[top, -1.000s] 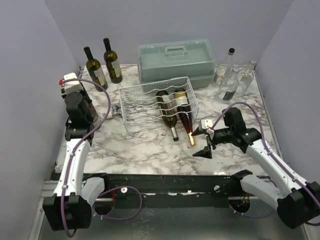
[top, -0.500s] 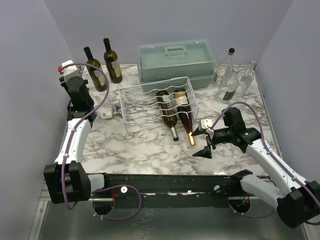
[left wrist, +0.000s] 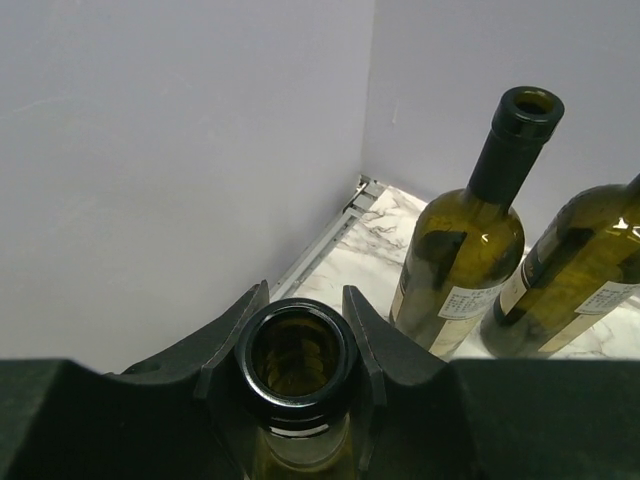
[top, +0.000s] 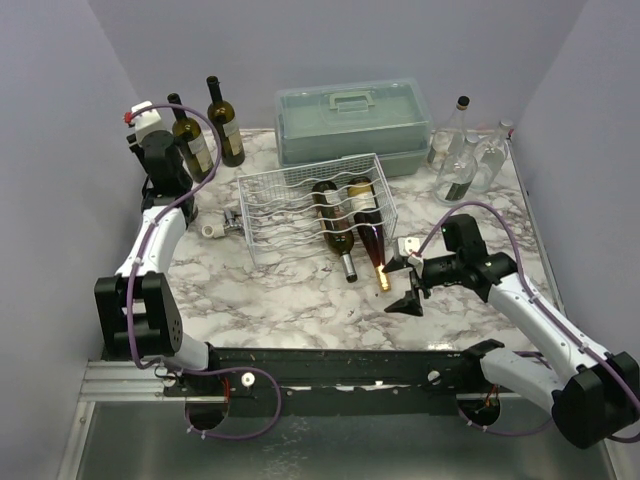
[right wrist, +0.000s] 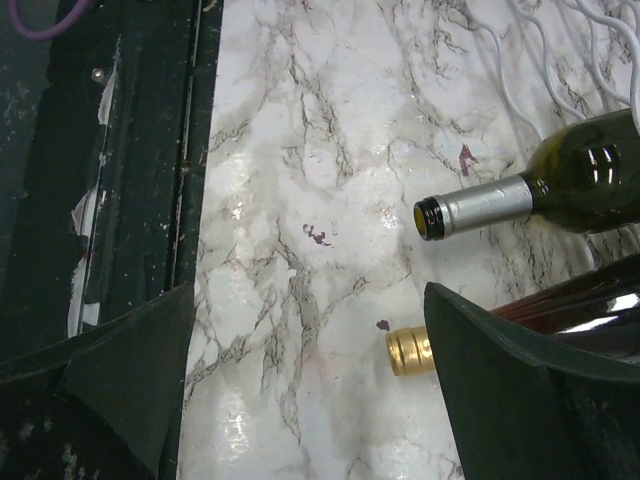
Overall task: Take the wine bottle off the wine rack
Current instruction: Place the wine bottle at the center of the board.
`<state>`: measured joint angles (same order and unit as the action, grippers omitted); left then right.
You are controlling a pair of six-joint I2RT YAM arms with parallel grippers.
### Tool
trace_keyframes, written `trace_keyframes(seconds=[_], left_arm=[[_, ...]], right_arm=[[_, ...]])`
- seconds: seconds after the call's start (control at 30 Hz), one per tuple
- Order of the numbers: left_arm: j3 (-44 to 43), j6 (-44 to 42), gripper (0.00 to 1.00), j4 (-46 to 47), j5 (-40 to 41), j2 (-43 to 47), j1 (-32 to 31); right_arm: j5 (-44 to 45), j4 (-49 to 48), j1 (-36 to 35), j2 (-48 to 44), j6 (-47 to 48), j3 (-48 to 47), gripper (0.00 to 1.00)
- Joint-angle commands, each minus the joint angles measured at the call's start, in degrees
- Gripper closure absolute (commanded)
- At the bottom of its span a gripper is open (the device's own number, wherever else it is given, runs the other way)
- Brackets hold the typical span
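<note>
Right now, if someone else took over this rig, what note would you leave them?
Left gripper: shut on the neck of an open green bottle, back-left, near two standing bottles.
Right gripper: open, empty, by the cap of the gold-capped bottle.
Wine rack: holds the gold-capped bottle and a silver-foiled bottle, necks past its front edge.
Done: the held bottle is off the rack.
To do: likely pull a racked bottle out.

A green wine bottle (top: 333, 218) and an amber bottle (top: 372, 238) lie in the white wine rack (top: 275, 205), necks overhanging its near edge, with the spread-jawed right gripper (top: 399, 286) just beside the amber bottle's gold cap (top: 383, 284).
</note>
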<state>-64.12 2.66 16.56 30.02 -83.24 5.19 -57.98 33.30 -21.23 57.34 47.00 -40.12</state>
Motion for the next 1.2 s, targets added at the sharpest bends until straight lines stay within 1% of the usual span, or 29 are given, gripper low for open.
trace_keyframes(seconds=[0.0,0.17,0.33,0.77,1.0,1.07,1.17], left_arm=[[-5.0,1.71,1.0,6.64,-1.19,-1.79,0.35],[-7.84,1.98,1.0,7.0,-2.37,-4.83,0.35],[-9.12,1.83,1.0,7.47,-1.87,-7.01,0.39],[-11.36,3.16,1.0,8.05,-3.26,-11.08,0.34],[-10.82,3.53,1.0,8.05,-2.69,-12.27,0.37],[-10.52,3.25,0.9,8.04,-2.74,-12.35,0.34],[-9.89,2.81,0.78,8.05,-3.04,-12.45,0.35]], right_arm=[[1.86,1.33,0.38,0.83,1.07,-0.61,0.01],[2.48,1.33,0.38,1.56,1.2,-0.64,0.01],[2.8,1.24,0.38,2.15,1.16,-0.7,0.01],[3.51,0.98,0.45,2.35,1.25,-0.5,0.01],[3.91,0.96,0.41,2.48,1.42,-0.34,0.01],[3.97,0.85,0.44,2.48,1.42,-0.32,0.01],[4.05,0.88,0.38,2.48,1.51,-0.35,0.01]])
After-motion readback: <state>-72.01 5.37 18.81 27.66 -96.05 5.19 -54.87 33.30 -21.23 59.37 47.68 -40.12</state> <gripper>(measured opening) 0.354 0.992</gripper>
